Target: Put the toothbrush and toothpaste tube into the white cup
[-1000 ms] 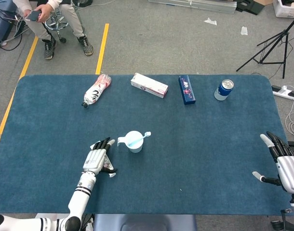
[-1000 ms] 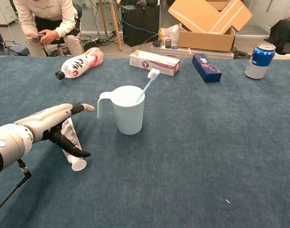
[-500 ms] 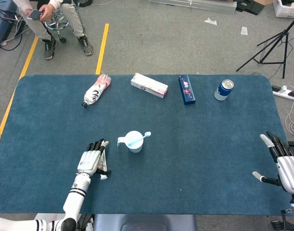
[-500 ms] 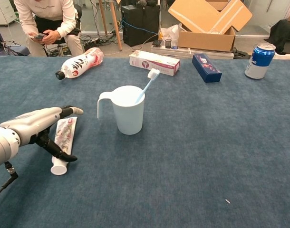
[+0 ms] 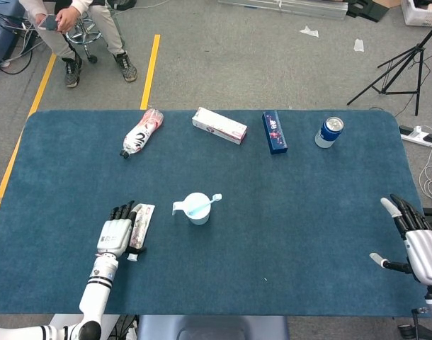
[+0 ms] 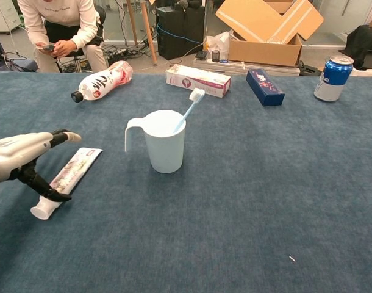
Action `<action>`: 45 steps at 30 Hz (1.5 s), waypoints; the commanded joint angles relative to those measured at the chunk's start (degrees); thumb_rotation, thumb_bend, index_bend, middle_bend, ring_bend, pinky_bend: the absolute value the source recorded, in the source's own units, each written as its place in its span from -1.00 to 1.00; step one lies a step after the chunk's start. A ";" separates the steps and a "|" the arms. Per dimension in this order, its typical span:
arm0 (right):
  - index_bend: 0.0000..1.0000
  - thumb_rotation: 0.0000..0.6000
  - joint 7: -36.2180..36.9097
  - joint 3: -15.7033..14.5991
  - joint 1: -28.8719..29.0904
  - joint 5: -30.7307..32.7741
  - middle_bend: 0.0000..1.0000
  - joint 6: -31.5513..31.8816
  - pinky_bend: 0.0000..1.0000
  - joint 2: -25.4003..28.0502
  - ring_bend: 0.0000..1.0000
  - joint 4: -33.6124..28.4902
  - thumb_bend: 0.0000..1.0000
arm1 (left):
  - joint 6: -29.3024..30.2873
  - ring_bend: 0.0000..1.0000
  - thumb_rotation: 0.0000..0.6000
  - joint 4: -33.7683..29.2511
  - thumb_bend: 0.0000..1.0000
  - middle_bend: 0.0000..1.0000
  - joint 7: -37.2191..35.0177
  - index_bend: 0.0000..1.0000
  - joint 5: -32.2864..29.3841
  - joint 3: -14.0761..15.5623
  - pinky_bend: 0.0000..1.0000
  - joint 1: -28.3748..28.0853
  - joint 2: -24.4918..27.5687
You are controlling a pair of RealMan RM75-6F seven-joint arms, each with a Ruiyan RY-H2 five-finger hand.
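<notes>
Head view shows that the left hand (image 5: pixel 115 234) has shifted outward, away from the white cup (image 5: pixel 197 208), across the last second, and the toothpaste tube (image 5: pixel 139 224) has travelled with it. The tube now lies flat on the table (image 5: pixel 287 212), just beside the hand on its cup-facing side, cap end toward the robot. A second ago it lay closer to the cup and partly under the fingers. Judgement: the tube has been dragged or has slipped rather than been lifted, so this half of the task has lost ground and the grasp needs to be set up again. The toothbrush (image 5: pixel 205 202) already stands in the white cup, head leaning over the rim away from the left hand, so that half appears complete. Chest view shows the left hand (image 6: pixel 20 157) with fingers extended and spread, and the thumb lowered onto or just above the tube (image 6: pixel 67 179) near its cap. Whether the thumb presses the tube cannot be determined. Nothing is enclosed by the fingers, so the hand holds nothing. The right hand (image 5: pixel 416 237) hovers at the opposite table edge, well apart from every object, fingers spread and empty, unchanged in position.
</notes>
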 commanded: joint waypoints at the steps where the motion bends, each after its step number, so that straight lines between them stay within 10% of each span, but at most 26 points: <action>1: -1.00 1.00 -0.05 0.03 0.01 0.05 -1.00 -0.01 -0.70 -0.02 -1.00 0.00 -1.00 | 0.16 -1.00 1.00 0.27 -0.92 -1.00 0.34 -1.00 0.07 0.06 -1.00 0.22 0.36; 28: -1.00 1.00 -0.41 0.14 0.29 0.57 -1.00 -0.65 -0.70 -0.21 -1.00 0.00 -1.00 | -2.11 -1.00 1.00 -0.02 -0.92 -1.00 -2.09 -1.00 -5.46 -5.32 -1.00 2.25 5.03; 36: -1.00 1.00 -0.41 0.17 0.28 0.61 -1.00 -0.61 -0.70 -0.19 -1.00 -0.02 -1.00 | -7.03 -1.00 1.00 -2.92 -0.92 -1.00 -5.20 -0.56 -11.84 -9.87 -1.00 -0.12 5.87; 45: -1.00 1.00 -0.16 0.20 0.22 0.62 -1.00 -0.48 -0.70 -0.07 -1.00 -0.01 -1.00 | -6.49 -1.00 1.00 -0.28 -0.92 -1.00 -1.99 -0.45 -13.24 -7.54 -1.00 -2.52 3.64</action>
